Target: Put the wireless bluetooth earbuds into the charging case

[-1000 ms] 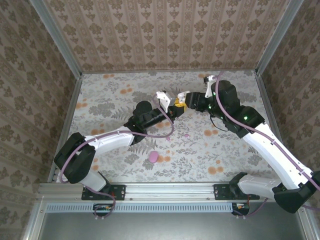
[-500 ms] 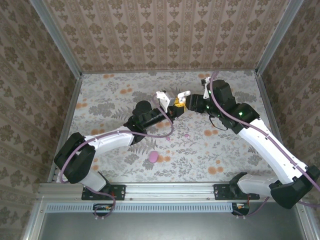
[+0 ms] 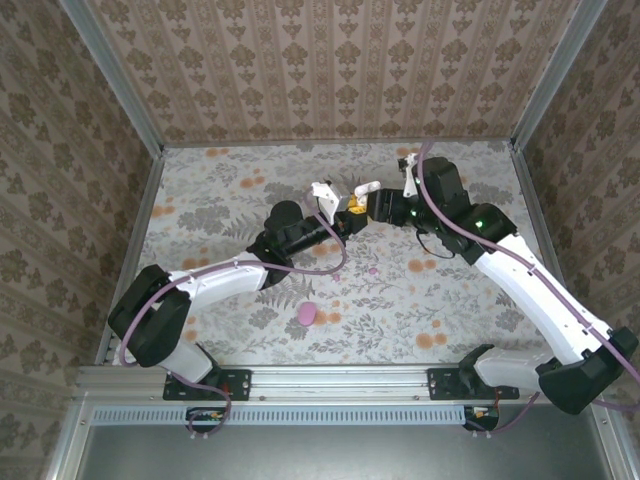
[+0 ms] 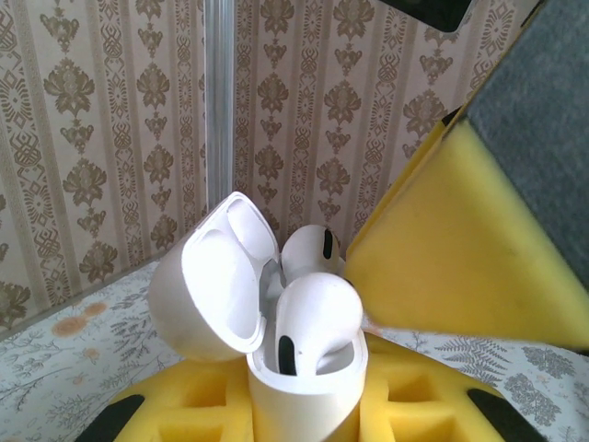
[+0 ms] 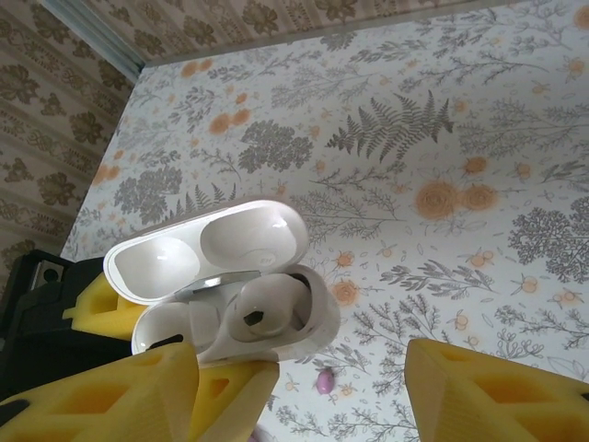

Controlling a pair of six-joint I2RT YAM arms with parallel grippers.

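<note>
A white charging case (image 4: 304,387) stands upright with its lid (image 4: 207,285) swung open, and my left gripper (image 4: 304,414) is shut on its lower body between yellow foam pads. Two white earbuds sit in its wells, one in front (image 4: 313,318) and one behind (image 4: 313,249). From the right wrist the same case (image 5: 304,318) shows both buds (image 5: 262,308) under the open lid. My right gripper (image 5: 304,368) is open just beside the case with nothing between its fingers (image 5: 488,396). Both grippers meet mid-table, left (image 3: 343,213) and right (image 3: 368,197).
A tiny magenta earbud (image 3: 372,270) lies loose on the floral table cloth, also visible below the case (image 5: 325,380). A pink case (image 3: 306,313) rests nearer the front. Wallpapered walls and metal rails (image 3: 140,230) enclose the table.
The right arm has edged a little left toward the held case and its jaws have widened slightly. The left arm and the case have stayed put.
</note>
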